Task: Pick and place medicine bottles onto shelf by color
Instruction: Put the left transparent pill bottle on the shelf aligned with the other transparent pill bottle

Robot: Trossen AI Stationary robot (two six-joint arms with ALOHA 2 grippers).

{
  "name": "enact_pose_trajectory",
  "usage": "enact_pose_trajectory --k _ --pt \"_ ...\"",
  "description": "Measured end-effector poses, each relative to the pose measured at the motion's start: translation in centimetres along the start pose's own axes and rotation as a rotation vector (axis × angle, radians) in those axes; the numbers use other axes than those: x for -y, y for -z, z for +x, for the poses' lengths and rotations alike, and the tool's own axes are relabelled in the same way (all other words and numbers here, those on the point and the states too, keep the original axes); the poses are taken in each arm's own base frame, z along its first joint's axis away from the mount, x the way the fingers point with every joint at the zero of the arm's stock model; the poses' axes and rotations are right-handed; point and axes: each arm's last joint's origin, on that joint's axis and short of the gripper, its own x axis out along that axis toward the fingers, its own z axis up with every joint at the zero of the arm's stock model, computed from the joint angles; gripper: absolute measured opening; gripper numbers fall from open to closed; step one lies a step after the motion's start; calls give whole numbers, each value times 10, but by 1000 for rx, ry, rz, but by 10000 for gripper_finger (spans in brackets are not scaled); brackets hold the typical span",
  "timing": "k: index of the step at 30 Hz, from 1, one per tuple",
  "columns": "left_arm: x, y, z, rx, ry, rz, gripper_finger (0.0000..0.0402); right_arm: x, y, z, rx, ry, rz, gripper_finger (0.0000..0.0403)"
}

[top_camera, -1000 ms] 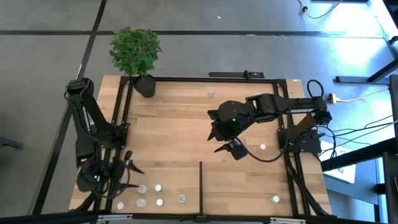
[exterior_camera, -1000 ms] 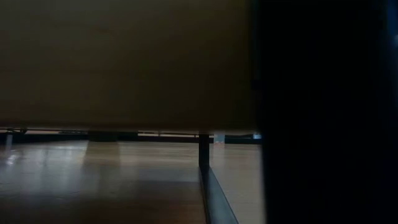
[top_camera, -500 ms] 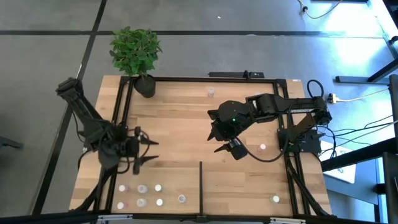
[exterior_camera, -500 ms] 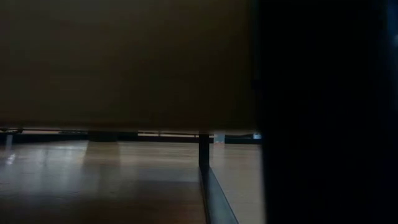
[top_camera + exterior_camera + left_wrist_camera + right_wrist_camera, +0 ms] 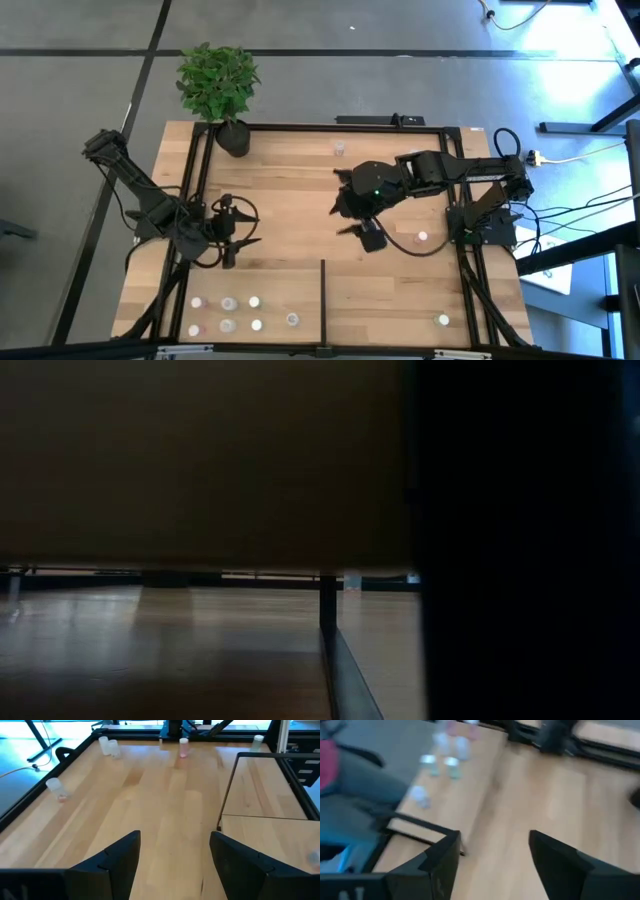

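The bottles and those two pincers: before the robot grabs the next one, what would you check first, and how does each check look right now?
1. Left pincer empty: ok, fingers apart, nothing between.
2. Right pincer empty: ok, open over bare wood.
3. Loose bottles in sight: ok, one lies beside the right arm, another near the far rail.
4. Shelf has room: ok, the sorted cluster leaves bare board.
5. Divider bar clear of both arms: ok.
6. Next bottle's top colour: cannot tell.

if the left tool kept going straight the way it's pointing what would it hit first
Probably nothing nearby: ahead of the left tool lies bare wood. Farthest along that line stands a white-topped pink medicine bottle by the far rail, though depth is unclear.
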Motion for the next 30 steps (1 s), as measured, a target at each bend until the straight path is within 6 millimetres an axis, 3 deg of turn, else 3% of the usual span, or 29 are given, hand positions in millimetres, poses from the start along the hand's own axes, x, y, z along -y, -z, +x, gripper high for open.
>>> enact_pose_trajectory --k 5,15,24,30 --pt "0 0 0 0 -3 -1 232 7 18 -2 -187 195 143 237" --pt "0 0 0 0 -3 -1 232 -7 42 -11 -421 387 354 237" --pt "0 0 0 0 -3 -1 231 -35 51 -19 -449 551 370 237" --pt "-1 0 1 2 -11 0 231 -31 65 -23 -468 588 417 237"
